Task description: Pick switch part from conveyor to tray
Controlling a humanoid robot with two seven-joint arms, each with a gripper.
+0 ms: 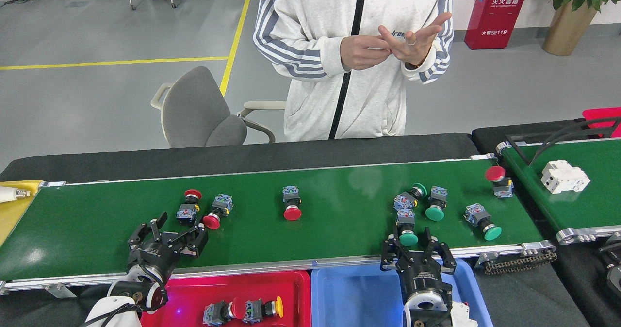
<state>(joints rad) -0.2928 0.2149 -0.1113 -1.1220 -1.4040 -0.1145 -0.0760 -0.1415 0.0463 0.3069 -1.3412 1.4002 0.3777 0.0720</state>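
The nearest green switch part (407, 233) lies on the conveyor (97, 230) by its near edge rail, just ahead of the right gripper (418, 247), fingers spread. This looks like the reach step; next, straddle it. The left gripper (167, 232), fingers spread, nears the red pair (201, 210). Blue tray (349, 298) offers open room.

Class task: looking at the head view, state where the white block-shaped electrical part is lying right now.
The white block-shaped electrical part lies at the right edge of the head view, on the shorter green belt, right of the red-capped switch.
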